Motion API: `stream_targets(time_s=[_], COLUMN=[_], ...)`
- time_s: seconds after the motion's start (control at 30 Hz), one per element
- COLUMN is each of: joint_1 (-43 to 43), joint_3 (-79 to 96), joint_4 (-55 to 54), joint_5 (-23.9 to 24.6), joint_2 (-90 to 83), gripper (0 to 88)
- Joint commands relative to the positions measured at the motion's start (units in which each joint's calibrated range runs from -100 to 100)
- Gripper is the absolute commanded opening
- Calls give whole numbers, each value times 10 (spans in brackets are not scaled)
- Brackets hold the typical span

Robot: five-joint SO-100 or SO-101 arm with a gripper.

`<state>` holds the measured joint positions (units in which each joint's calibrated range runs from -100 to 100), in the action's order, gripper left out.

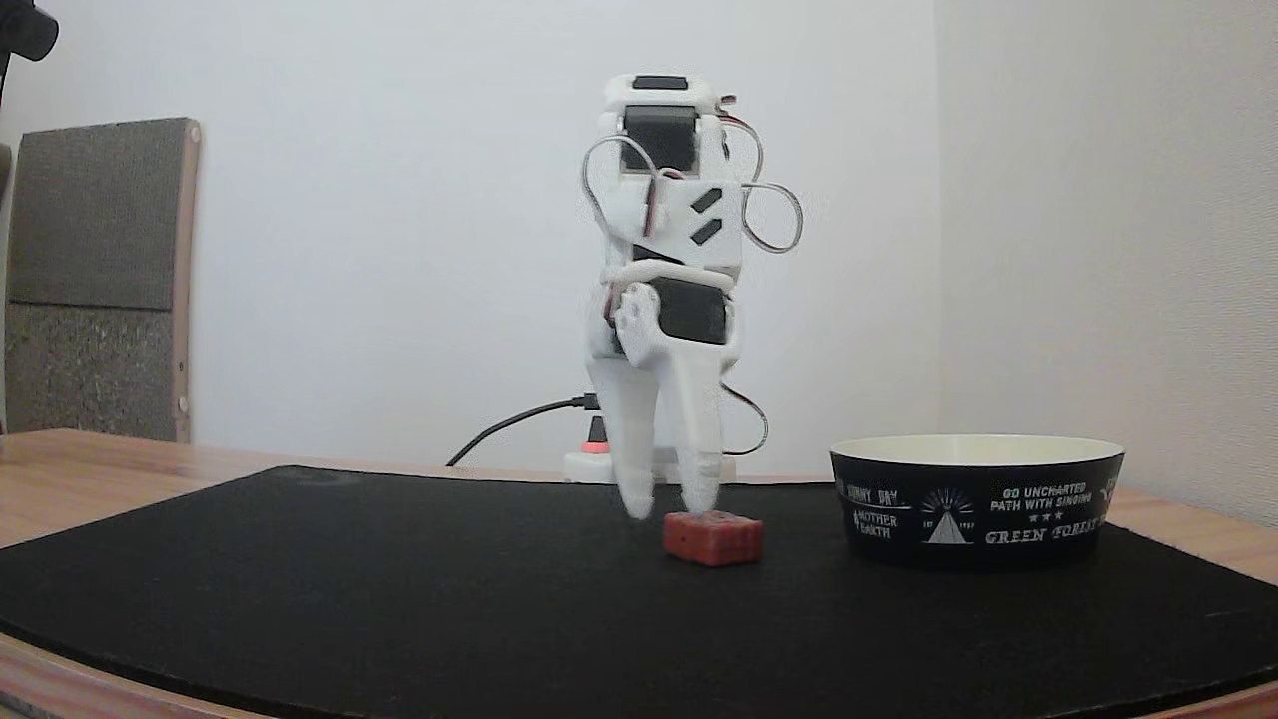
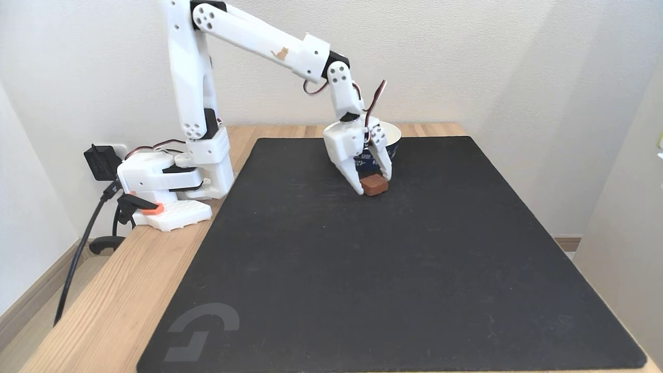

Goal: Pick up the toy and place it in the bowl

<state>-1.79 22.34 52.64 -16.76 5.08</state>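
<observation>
Gripper [image 1: 669, 504] points straight down over the toy [image 1: 713, 538], fingers spread apart but not yet straddling it, tips still above the mat; in a fixed view the block [image 2: 374, 185] sits under one of them, not lifted. Toy rests on the black mat [image 2: 362, 269]. Bowl [image 1: 976, 499] stands near, on the mat, apart from the toy.
</observation>
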Motion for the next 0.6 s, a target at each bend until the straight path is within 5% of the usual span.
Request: stream_targets(time_s=[0.0,0.57], joint_1=[-19,-37], joint_3=[-21,-15], joint_4=[-14,-45], joint_5=[7,8], joint_2=[4,41], gripper=[243,237])
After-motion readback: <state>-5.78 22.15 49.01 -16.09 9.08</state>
